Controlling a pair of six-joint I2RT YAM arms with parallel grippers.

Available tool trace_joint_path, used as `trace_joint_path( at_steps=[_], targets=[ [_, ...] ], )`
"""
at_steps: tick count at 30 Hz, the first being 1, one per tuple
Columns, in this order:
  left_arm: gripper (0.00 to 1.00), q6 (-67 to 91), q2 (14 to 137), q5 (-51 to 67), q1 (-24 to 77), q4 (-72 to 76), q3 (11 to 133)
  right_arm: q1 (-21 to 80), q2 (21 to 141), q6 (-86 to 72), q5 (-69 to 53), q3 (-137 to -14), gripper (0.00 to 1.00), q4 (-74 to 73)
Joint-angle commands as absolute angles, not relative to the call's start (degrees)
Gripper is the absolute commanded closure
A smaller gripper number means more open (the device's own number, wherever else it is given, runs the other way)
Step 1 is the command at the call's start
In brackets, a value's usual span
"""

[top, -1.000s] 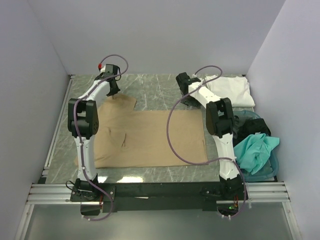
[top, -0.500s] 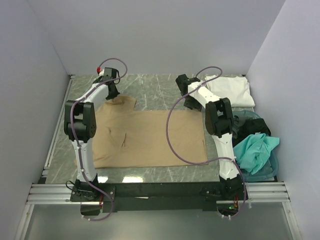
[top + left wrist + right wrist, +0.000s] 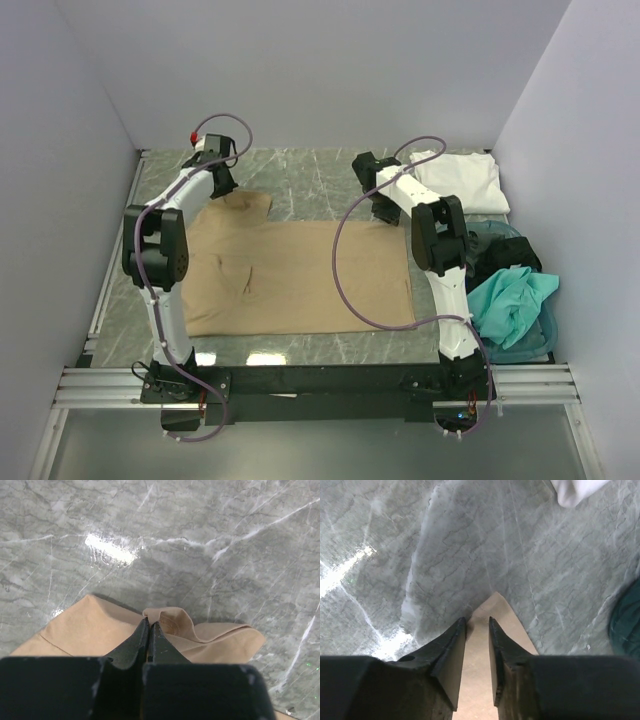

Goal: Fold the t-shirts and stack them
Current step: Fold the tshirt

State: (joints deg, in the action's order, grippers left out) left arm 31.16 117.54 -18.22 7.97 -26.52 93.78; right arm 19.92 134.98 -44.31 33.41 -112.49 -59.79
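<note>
Left gripper (image 3: 230,192): low over the far left part of the table (image 3: 310,180), fingers pointing down – in the left wrist view (image 3: 149,624) its 2 fingers are pressed together with a raised fold of tan cloth caught at their tips.

Tan t-shirt (image 3: 300,275): spread mostly flat on the marble, reaching from the left gripper across to the right gripper and back toward the arm bases. Just past the left fingertips the cloth (image 3: 90,630) bunches into a small hump, with a rumpled lobe to the right of the fingers and bare table beyond.

Right gripper (image 3: 382,212): down at the far right corner of the tan t-shirt. In the right wrist view (image 3: 477,623) the 2 fingers stand a narrow gap apart – 1 on each side of the pointed corner of the cloth (image 3: 496,605), which shows flat between them. Whether the tips touch the cloth cannot be told.

White t-shirt (image 3: 460,180): lying on the table to the right of the right gripper and a little beyond it; an edge of it (image 3: 575,490) shows at the top right of the wrist view.

Basket (image 3: 545,335): at the table's right edge, well to the near right of the right gripper.

Dark grey t-shirt (image 3: 500,258): crumpled in the basket's far part.

Teal t-shirt (image 3: 515,300): heaped on the near side of the dark grey one.
</note>
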Motion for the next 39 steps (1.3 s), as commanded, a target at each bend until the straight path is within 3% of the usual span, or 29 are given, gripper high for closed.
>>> trace_joint_path(
  at_steps=[1,7,9,21,39],
  targets=[
    [1.0,32.1,113.2,-17.6,8.3,-24.7,92.6,19.6,133.6,-45.9,35.1,-112.5,0.7,-60.7],
    [1.0,32.8,110.7,-18.0,8.2,-23.8,89.3,19.6,133.1,-45.7,35.4,-112.0,0.89,-58.8],
    [1.0,33.0,110.0,-18.2,8.2,-23.6,88.1,19.6,132.9,-45.4,35.0,-111.4,1.0,-58.3],
    [1.0,34.6,101.6,-18.0,8.2,-21.2,78.4,21.2,123.8,-44.5,35.9,-101.6,1.0,-51.3],
    [1.0,40.7,79.5,-19.3,8.3,-18.9,58.6,24.1,107.9,-46.4,37.3,-83.8,1.0,-46.6]
  ],
)
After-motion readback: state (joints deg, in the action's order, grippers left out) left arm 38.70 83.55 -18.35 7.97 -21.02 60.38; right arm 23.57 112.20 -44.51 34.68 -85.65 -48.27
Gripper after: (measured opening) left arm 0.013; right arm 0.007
